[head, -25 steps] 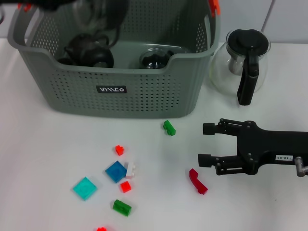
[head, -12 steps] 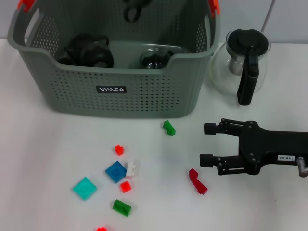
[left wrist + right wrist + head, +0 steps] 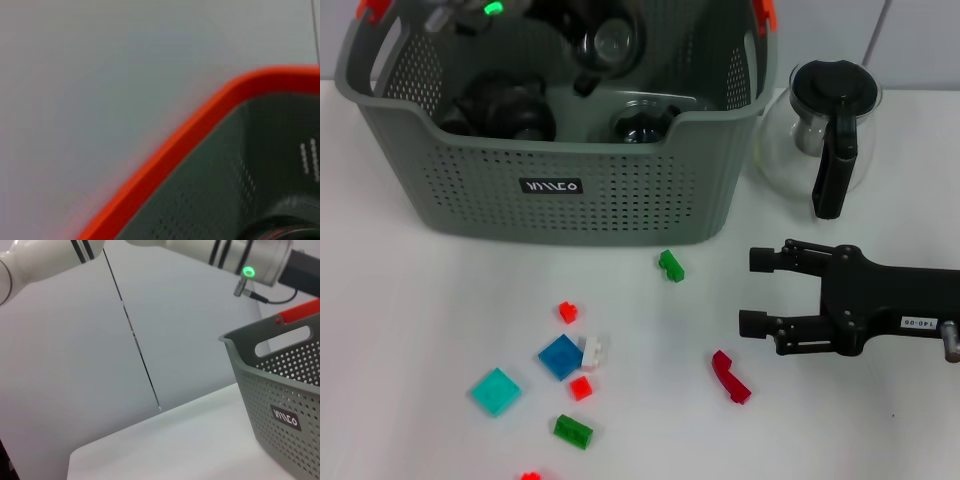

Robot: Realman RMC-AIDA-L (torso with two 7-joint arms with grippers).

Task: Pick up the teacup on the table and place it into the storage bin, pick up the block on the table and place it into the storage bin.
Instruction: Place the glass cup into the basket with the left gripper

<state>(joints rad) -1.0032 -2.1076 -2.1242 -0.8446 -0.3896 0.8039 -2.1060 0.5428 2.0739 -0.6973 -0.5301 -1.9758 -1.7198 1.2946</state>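
Meanwhile right gripper [image 3: 753, 291], jaws apart, hovers near red block [image 3: 730, 377].

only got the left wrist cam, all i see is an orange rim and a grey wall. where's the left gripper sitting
Observer: The left gripper is above the back part of the large grey-green perforated plastic storage bin.
Operator: and the right one
Observer: The right gripper is open over the white table, right of the bin, close to a dark red curved block but not touching it.
Operator: other blocks still out
Observer: Yes, several, including a small green block just in front of the bin.
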